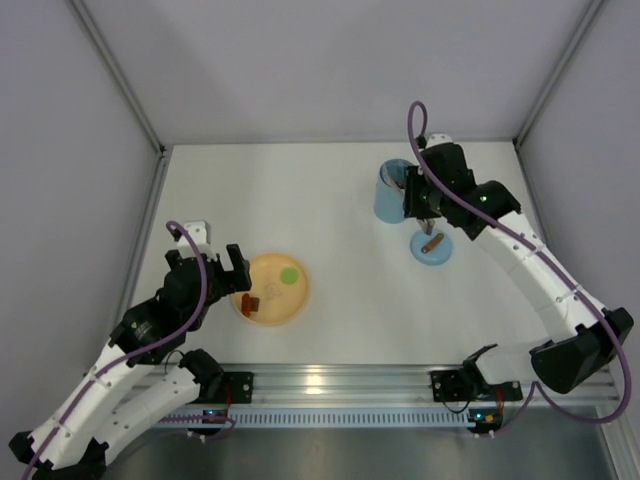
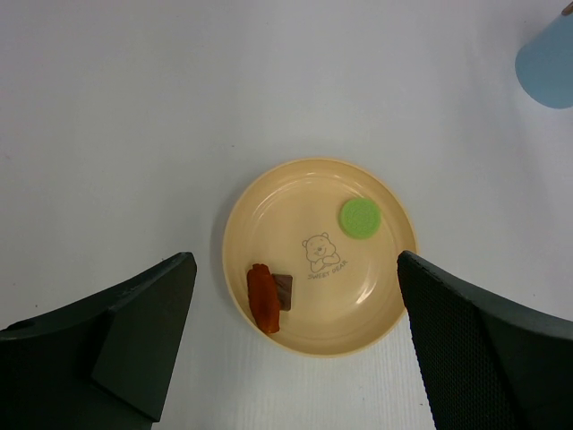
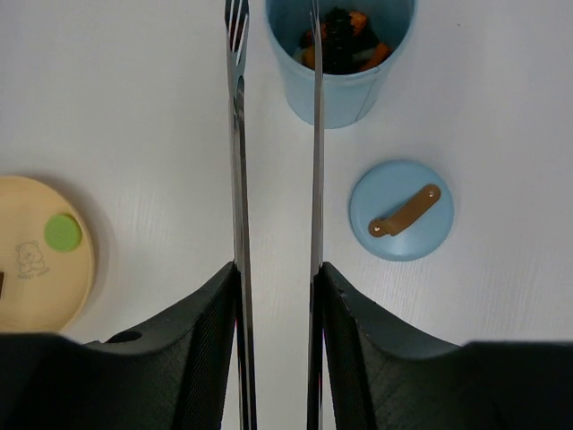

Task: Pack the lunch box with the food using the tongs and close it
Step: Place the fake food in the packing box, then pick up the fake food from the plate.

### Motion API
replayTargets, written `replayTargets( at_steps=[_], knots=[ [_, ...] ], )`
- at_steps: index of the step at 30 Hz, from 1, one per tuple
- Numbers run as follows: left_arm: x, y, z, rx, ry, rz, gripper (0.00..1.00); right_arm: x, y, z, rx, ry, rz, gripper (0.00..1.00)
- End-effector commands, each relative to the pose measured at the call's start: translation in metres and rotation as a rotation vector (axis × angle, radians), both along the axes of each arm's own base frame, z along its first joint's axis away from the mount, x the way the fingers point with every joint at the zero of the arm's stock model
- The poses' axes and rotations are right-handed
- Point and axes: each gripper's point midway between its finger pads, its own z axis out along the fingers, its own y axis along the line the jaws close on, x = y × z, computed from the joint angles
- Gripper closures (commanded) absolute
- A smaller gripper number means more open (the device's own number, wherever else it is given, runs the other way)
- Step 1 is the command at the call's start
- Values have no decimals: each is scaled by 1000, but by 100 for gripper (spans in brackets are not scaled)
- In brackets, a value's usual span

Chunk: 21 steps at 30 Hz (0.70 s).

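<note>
Steel tongs (image 3: 238, 179) (slim), round blue lid (image 3: 400, 210) — smooth

The light is bright and even in all my views, and it comes from above. Shadows are soft and pale, like the thin one around the plate (image 2: 269, 206). A white glare lies on the metal rail (image 1: 320, 381) at lower centre. The tongs (image 3: 240, 269) shine with thin bright lines.

blue lunch box (image 1: 386, 200) far right, right gripper (image 1: 423, 212) at its right edge; lid (image 1: 431, 247) just nearer. yellow plate (image 1: 276, 300) near left, holding food (image 1: 289, 272); left gripper (image 1: 208, 268) spread beside it.
</note>
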Motion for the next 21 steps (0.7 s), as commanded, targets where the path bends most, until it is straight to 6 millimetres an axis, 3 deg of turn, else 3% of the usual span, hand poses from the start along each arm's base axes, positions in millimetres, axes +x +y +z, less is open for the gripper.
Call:
replayTargets(
  at_steps=[1, 8, 11, 21],
  knots=[
    [2, 1, 4, -9, -17, 15, 1, -16, 27, 18, 55, -41, 95, 61],
    [2, 1, 4, -9, -18, 16, 1, -67, 108, 2, 86, -8, 303, 60],
    [2, 2, 4, -8, -18, 18, 1, -86, 138, -15, 92, 21, 373, 60],
    [2, 1, 5, -10, -19, 16, 1, -128, 202, -64, 59, 107, 506, 58]
  ],
)
